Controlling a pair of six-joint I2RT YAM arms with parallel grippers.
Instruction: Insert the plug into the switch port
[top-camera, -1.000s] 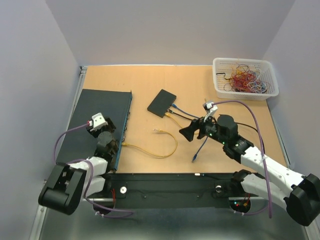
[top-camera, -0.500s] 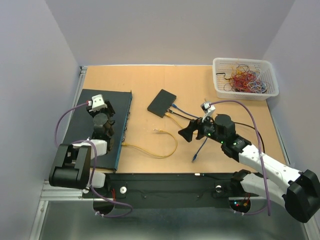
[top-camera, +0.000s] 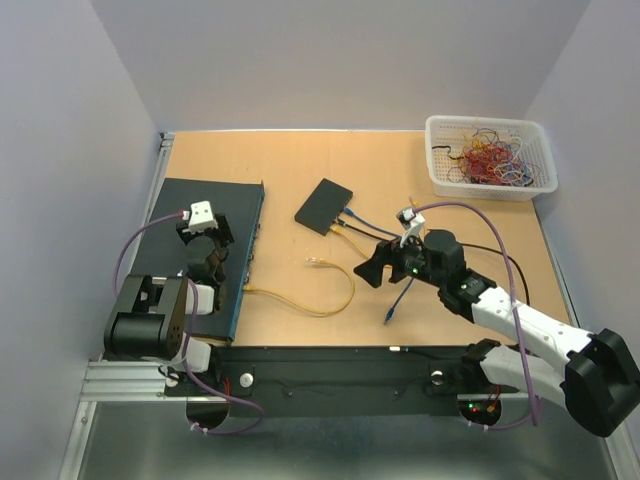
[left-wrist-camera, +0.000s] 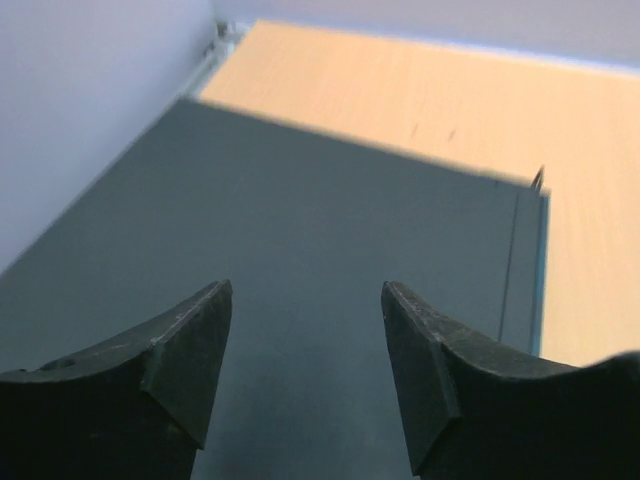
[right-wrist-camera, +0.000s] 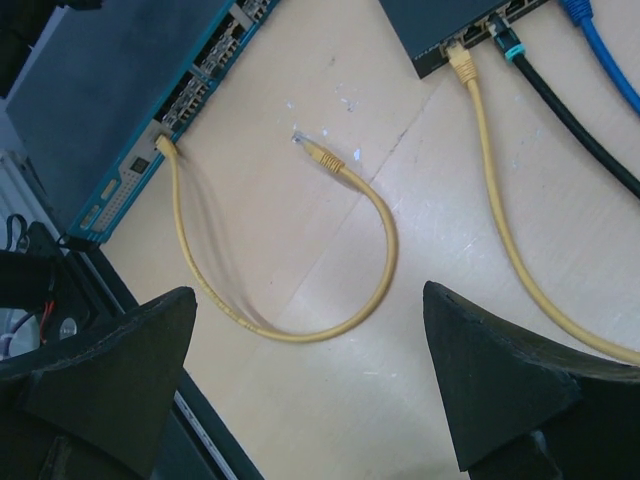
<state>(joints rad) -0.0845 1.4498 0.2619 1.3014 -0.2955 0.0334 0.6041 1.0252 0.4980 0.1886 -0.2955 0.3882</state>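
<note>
The yellow cable (top-camera: 330, 300) lies on the table. One end is plugged into the front of the large dark switch (top-camera: 200, 200). Its free plug (top-camera: 313, 261) lies loose on the wood and also shows in the right wrist view (right-wrist-camera: 318, 152). My right gripper (top-camera: 371, 270) is open and empty, to the right of the free plug. In the right wrist view it (right-wrist-camera: 310, 360) hovers above the cable loop (right-wrist-camera: 380, 270). My left gripper (top-camera: 207, 240) is open and empty above the switch's top (left-wrist-camera: 320, 230), with nothing between its fingers (left-wrist-camera: 190, 350).
A small black switch (top-camera: 323, 206) stands mid-table with yellow (right-wrist-camera: 480, 130), black (right-wrist-camera: 560, 115) and blue (right-wrist-camera: 600, 50) cables plugged in. A blue cable end (top-camera: 388, 314) lies below my right gripper. A white basket (top-camera: 440, 170) of coloured wires stands at the back right.
My left arm has moved forward over the large switch and is still moving, with its wrist above the switch's top. My right gripper has barely moved.
</note>
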